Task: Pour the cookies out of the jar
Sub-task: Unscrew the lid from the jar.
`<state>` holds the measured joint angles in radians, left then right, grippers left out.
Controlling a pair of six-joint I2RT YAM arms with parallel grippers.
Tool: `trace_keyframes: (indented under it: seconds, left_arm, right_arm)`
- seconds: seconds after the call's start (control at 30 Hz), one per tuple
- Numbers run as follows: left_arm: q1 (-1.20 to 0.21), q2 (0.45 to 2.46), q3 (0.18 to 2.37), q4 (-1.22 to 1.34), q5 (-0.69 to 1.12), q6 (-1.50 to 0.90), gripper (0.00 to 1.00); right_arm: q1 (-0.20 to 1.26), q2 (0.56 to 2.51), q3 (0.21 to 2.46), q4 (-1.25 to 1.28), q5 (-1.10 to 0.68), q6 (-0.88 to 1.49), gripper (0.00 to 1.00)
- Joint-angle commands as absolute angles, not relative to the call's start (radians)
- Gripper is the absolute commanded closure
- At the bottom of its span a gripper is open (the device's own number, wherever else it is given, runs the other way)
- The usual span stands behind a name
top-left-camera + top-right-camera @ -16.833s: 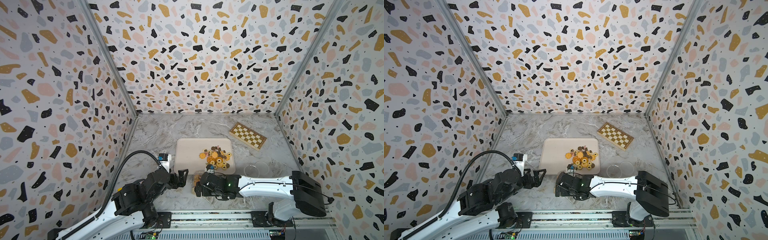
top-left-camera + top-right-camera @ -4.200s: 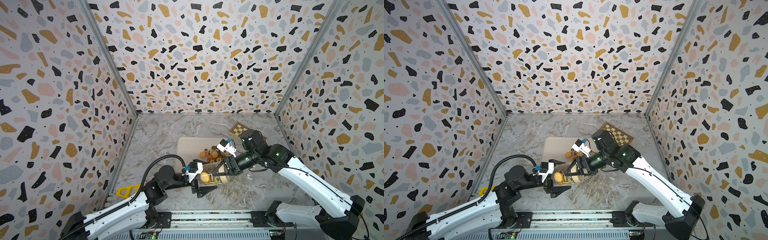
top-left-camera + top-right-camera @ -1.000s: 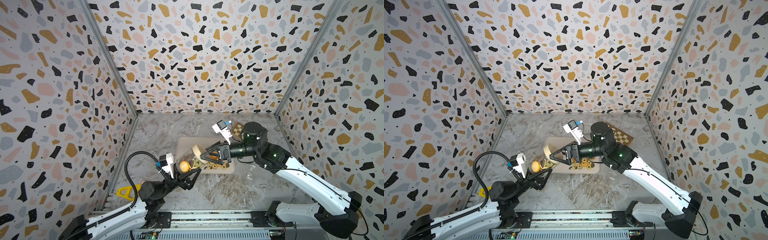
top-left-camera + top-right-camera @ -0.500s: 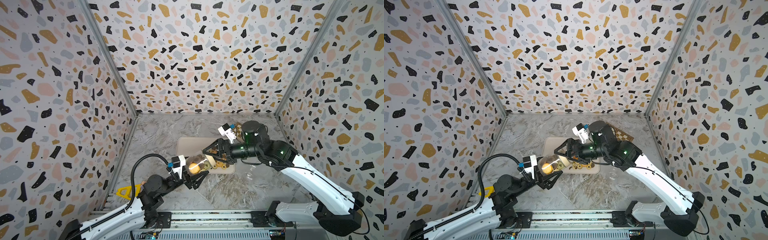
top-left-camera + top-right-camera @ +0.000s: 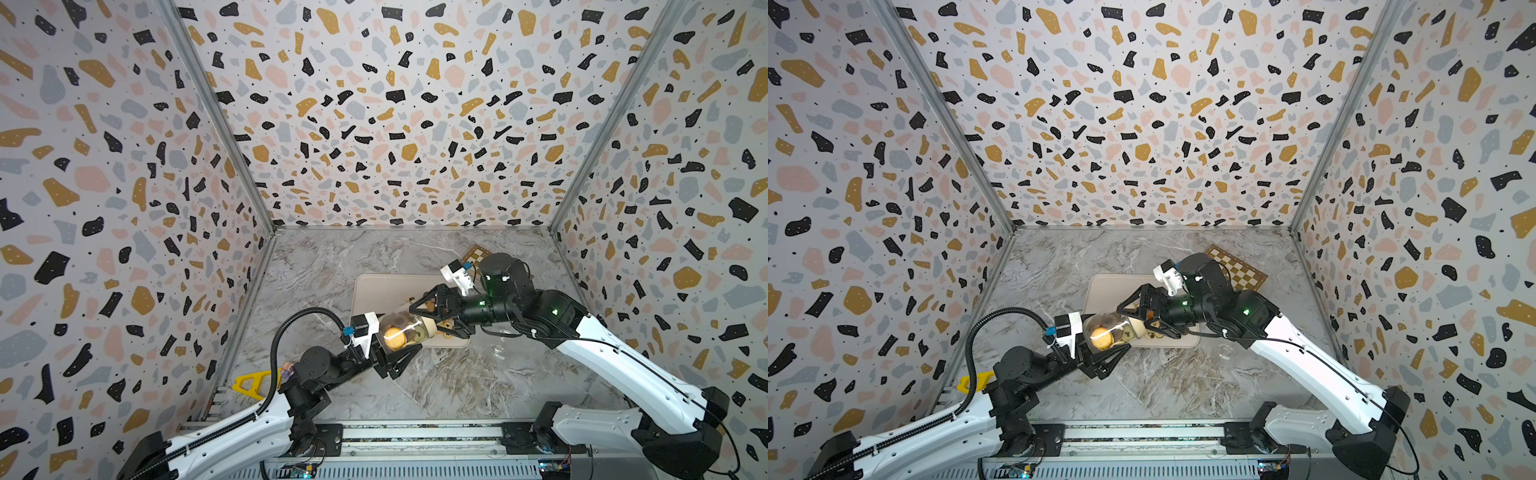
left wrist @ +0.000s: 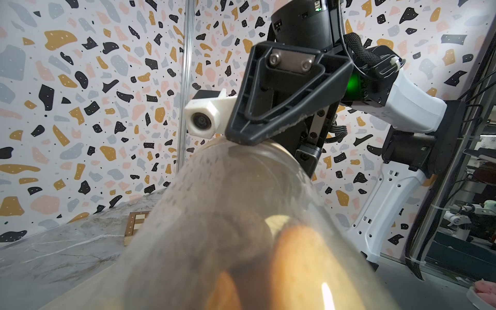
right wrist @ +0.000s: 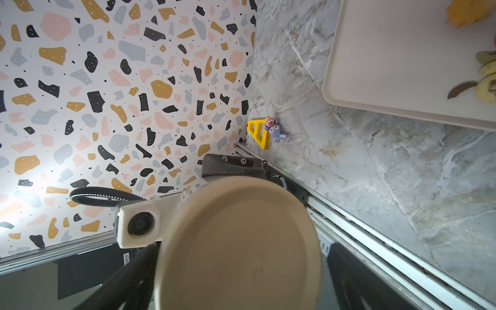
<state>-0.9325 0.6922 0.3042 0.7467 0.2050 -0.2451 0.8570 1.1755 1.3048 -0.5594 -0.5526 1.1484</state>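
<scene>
Left pincer: clamped on jar, held sideways, steadied for uncapping.
Right pincer: spread around lid, not visibly gripping.
Cookies: inside jar, between left pincer's jaws; others on tray beyond.

A robot test cell in a lab: terrazzo-patterned panel walls enclose a marble-look tabletop filling the lower centre, with an aluminium mounting rail along the bottom edge.
</scene>
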Motion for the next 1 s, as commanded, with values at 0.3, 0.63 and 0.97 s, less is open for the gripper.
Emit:
trace_keyframes:
  seconds: [0.3,0.63,0.97]
  left_arm:
    - [-0.934,0.669,0.347,0.990,0.212,-0.216,1.00]
    - [-0.933,0.762,0.319,1.221,0.151,-0.450,1.00]
    - [-0.933,0.781,0.299,1.380,0.103,-0.733,1.00]
  right_arm:
    - [0.844,1.150,1.275,-0.472,-0.634,1.215,0.00]
    - [0.862,1.097,1.224,-0.168,-0.653,1.089,0.29]
    - [0.897,1.047,1.234,-0.036,-0.627,0.717,0.47]
